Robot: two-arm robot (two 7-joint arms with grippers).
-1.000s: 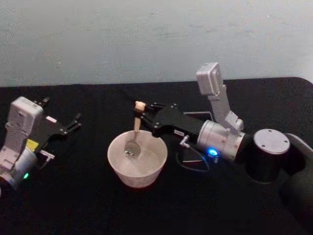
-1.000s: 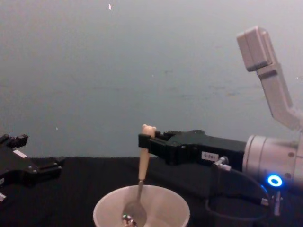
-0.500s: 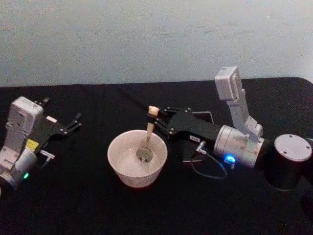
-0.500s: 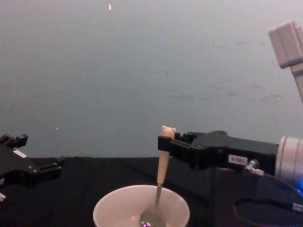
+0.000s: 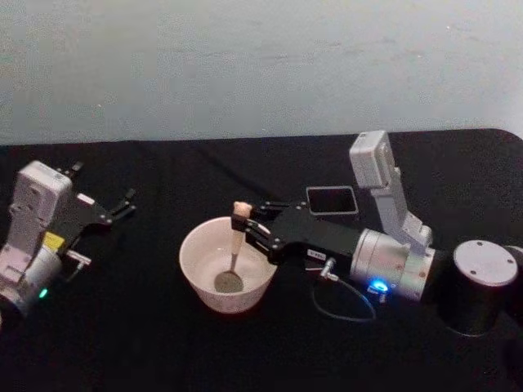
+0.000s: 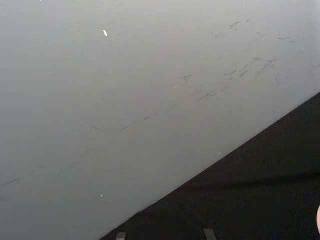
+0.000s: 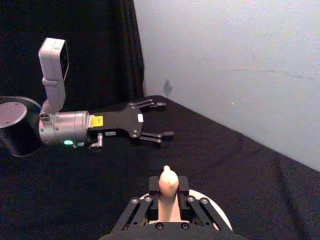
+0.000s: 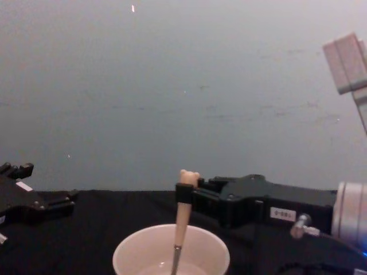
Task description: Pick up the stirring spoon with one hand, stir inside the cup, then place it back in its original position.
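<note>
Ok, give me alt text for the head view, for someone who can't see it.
The right tool grips the stirring spoon nearly upright, its bowl down inside the cup. The dark holder stands just beyond that arm; the left tool rests open at far left.

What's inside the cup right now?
The spoon: its metal bowl lies at the bottom of the cup, handle clamped by the right pincer above the rim. Liquid, if any, cannot be told.
</note>
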